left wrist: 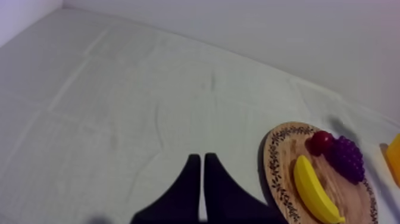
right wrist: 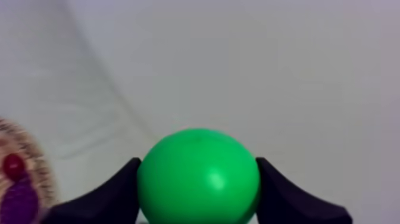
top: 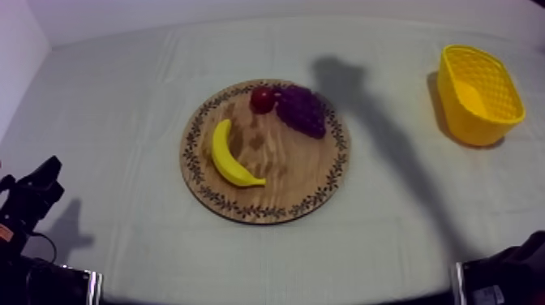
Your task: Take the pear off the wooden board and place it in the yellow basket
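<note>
My right gripper (right wrist: 198, 168) is clenched round the green pear (right wrist: 199, 182), which sits squarely between its two black fingers, beyond the edge of the wooden board (top: 284, 182). The pear shows a round face, so I cannot tell its long axis. My left gripper (left wrist: 201, 158) is closed and empty over the cloth (left wrist: 119, 119).

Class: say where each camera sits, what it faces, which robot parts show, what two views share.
Top view: overhead, slanting down on wooden board and yellow basket; arms at lower corners.
Left wrist view: on left arm, facing cloth; left gripper shut.
Right wrist view: on right arm, facing mostly wall; right gripper holding pear.
Shared: the board.
</note>
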Action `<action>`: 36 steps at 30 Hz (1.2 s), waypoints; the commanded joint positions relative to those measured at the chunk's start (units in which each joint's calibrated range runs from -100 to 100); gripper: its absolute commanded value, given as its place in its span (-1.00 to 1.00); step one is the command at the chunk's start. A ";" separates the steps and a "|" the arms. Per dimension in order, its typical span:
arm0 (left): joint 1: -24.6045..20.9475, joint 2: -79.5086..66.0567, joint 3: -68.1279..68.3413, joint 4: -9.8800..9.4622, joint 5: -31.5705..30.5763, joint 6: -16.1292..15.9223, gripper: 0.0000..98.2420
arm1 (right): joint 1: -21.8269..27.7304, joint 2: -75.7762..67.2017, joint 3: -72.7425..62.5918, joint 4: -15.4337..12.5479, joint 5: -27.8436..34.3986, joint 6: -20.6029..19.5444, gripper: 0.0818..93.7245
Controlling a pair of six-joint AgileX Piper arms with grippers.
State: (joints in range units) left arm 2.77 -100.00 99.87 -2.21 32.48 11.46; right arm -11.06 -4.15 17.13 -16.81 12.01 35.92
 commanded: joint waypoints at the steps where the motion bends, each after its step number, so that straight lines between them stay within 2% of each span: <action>1: 0.01 0.00 0.02 -0.02 0.01 0.01 -1.00 | 7.36 -0.15 0.91 -0.05 -2.76 -0.79 -0.31; 9: 0.01 0.00 0.02 -0.02 0.01 0.02 -1.00 | 19.31 1.48 9.02 -0.61 -5.90 -4.98 -0.35; 15: 0.01 0.00 0.02 -0.02 0.01 0.03 -1.00 | 24.23 2.70 15.53 -0.65 -5.36 -8.30 -0.40; 24: 0.01 0.00 0.02 -0.02 0.01 0.02 -1.00 | 25.17 3.94 23.12 -0.61 -5.35 -11.90 -0.48; 36: 0.01 0.00 0.02 -0.02 0.01 0.04 -1.00 | 22.09 4.11 27.67 -0.60 -5.76 -15.55 -0.47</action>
State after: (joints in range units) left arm 2.77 -100.00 99.87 -2.21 32.48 11.49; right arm 11.24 -0.11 44.64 -17.50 6.34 20.49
